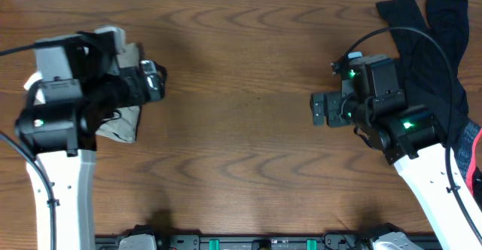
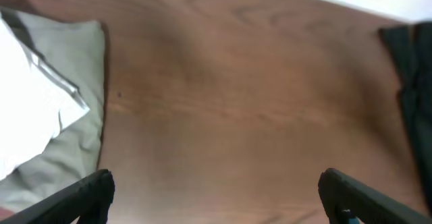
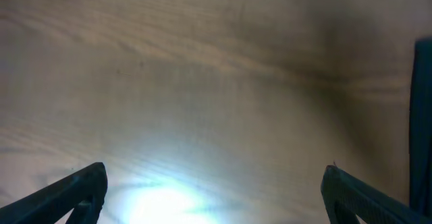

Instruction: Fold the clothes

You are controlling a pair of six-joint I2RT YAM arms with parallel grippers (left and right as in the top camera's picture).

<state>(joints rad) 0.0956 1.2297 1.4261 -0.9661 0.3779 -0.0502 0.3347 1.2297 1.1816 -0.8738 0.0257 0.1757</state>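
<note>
A folded grey-olive garment lies at the table's left, mostly hidden under my left arm. In the left wrist view the same garment fills the left side, with a white garment lying on it. My left gripper stands open just right of that pile, over bare wood, with nothing between its fingers. A crumpled black garment lies at the back right. In front of it and to its left, my right gripper is open and empty above the wood.
The brown wooden table stretches between the two grippers. A bit of red and grey fabric shows at the right edge, beside the right arm. A dark strip lines the right edge of the right wrist view.
</note>
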